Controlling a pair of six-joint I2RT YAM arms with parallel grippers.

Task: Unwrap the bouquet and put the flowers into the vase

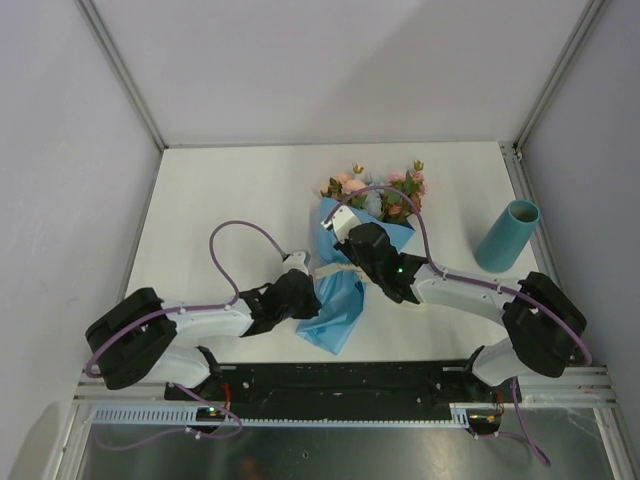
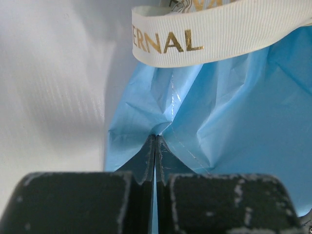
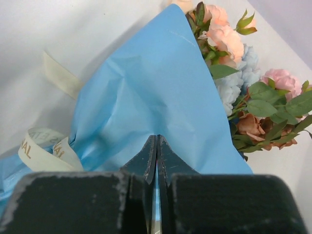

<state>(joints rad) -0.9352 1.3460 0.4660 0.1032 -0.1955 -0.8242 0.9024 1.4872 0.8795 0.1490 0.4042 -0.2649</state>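
Note:
The bouquet (image 1: pixel 345 262) lies mid-table. Its flowers (image 1: pixel 378 190) point to the far side: pink, peach, brown and pale blue blooms (image 3: pixel 253 92) with green leaves. Light blue paper (image 1: pixel 335 310) wraps the stems, and a cream ribbon (image 2: pixel 214 34) with gold letters circles the paper's waist. My left gripper (image 2: pixel 155 140) is shut, pinching a fold of the lower paper (image 2: pixel 234 122) just below the ribbon. My right gripper (image 3: pixel 156 139) is shut above the upper paper (image 3: pixel 156 92), with the ribbon (image 3: pixel 44 152) to its left. The teal vase (image 1: pixel 507 237) stands upright at the right, apart from both arms.
White walls with metal corner posts (image 1: pixel 120 70) close in the table on three sides. A black rail (image 1: pixel 330 385) carrying both arm bases runs along the near edge. Purple cables (image 1: pixel 245 235) loop above each arm.

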